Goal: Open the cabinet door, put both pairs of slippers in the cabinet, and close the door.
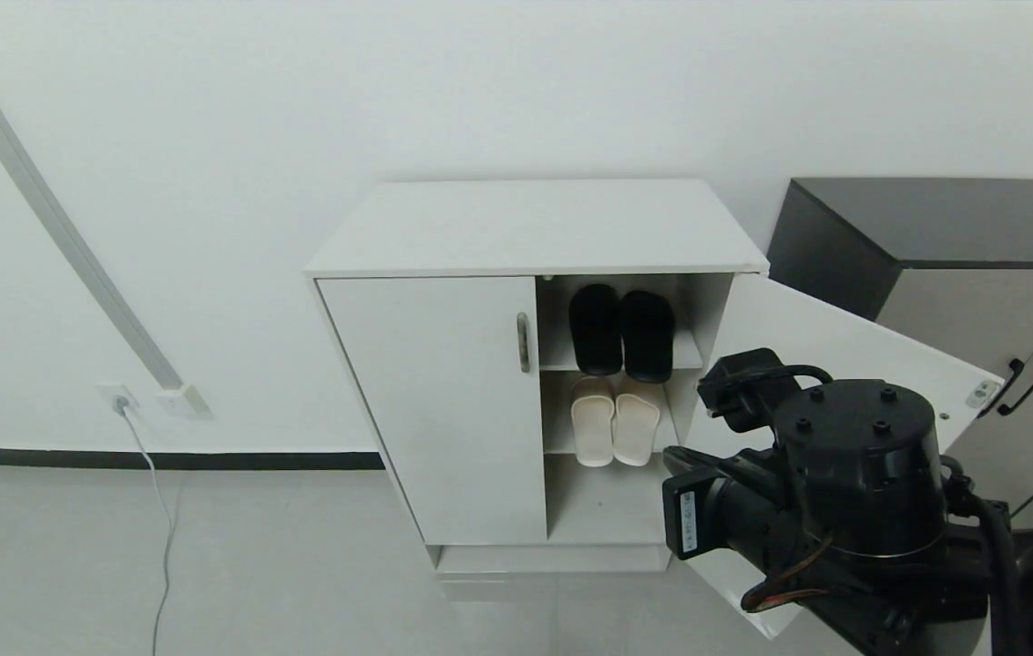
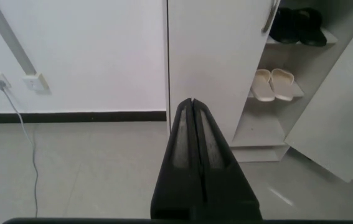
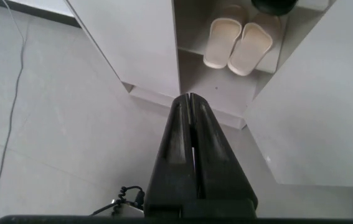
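Against the white wall: cabinet [image 1: 535, 228], white with two doors, standing on the grey floor [image 1: 252, 565]
left door [image 1: 434, 410]: shut, with a metal handle [image 1: 523, 342] at its inner edge
right door [image 1: 844, 346]: swung wide open, its inner face showing
black slippers [image 1: 621, 333]: side by side on the top shelf of the open half
cream slippers [image 1: 615, 421]: side by side on the shelf just below the black pair
left gripper [image 2: 192, 102]: fingers pressed together with nothing held, hanging over the floor in front of the shut door
right gripper [image 3: 192, 99]: fingers closed on each other and holding nothing, over the floor before the open compartment, apart from the cabinet
right arm [image 1: 844, 474]: in front of the lower part of the open door
off to the sides: dark grey cupboard [image 1: 935, 237] just beside the cabinet on the right; wall socket [image 1: 120, 398] on the left, its cable [image 1: 157, 510] trailing down to the floor
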